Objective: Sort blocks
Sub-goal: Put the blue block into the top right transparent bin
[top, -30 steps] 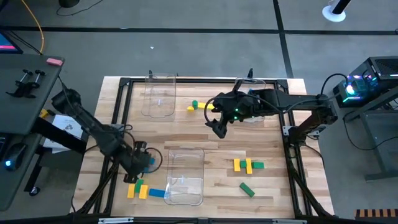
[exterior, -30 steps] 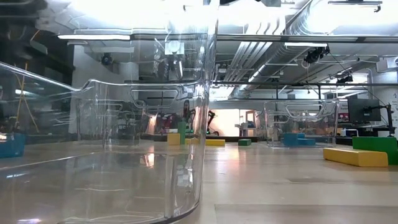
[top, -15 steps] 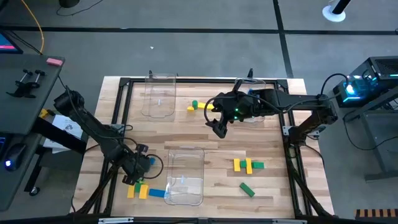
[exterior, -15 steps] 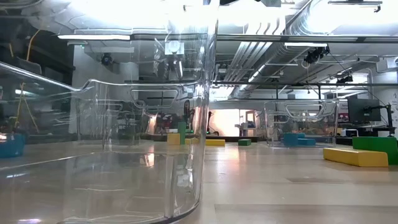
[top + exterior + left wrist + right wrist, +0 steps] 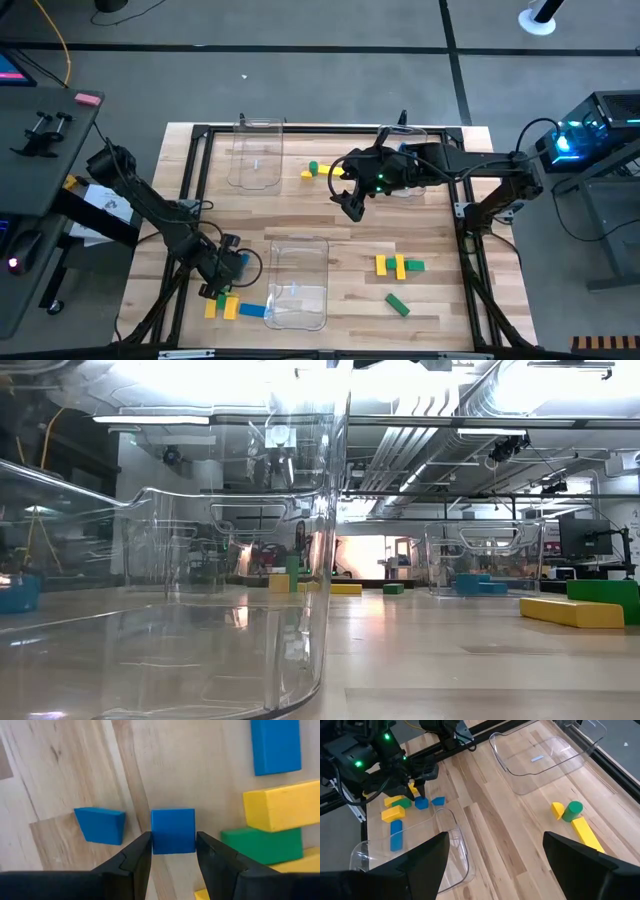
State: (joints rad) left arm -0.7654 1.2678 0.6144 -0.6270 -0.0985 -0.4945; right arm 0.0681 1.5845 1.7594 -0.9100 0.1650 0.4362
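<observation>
Since a second ago the left gripper (image 5: 222,275) has been lowering a little toward the table (image 5: 350,225), closing in on the cluster of blocks at the near left corner, while the right arm is staying as it was. In the left wrist view a small blue cube (image 5: 173,830) is sitting squarely between the left fingers (image 5: 134,857), which are standing on either side of it with their tips touching its side faces or just shy of them; the cube is resting on the wood. Just beside it a second, wedge-like blue block (image 5: 100,824) is lying free, and on the other side a yellow bar (image 5: 285,811), a green bar (image 5: 262,845) and a longer blue bar (image 5: 276,746) are crowding close to the outer finger. The near clear bin (image 5: 297,283) is lying just beside this group, toward the table's middle. The right gripper (image 5: 352,205) is hanging above the far middle of the table with its fingers spread wide and holding nothing, near a green round block (image 5: 313,168) and a yellow bar by it (image 5: 337,171). Two more clear bins (image 5: 255,152) are resting along the far edge, and yellow and green bars (image 5: 397,266) are lying at the near right.
</observation>
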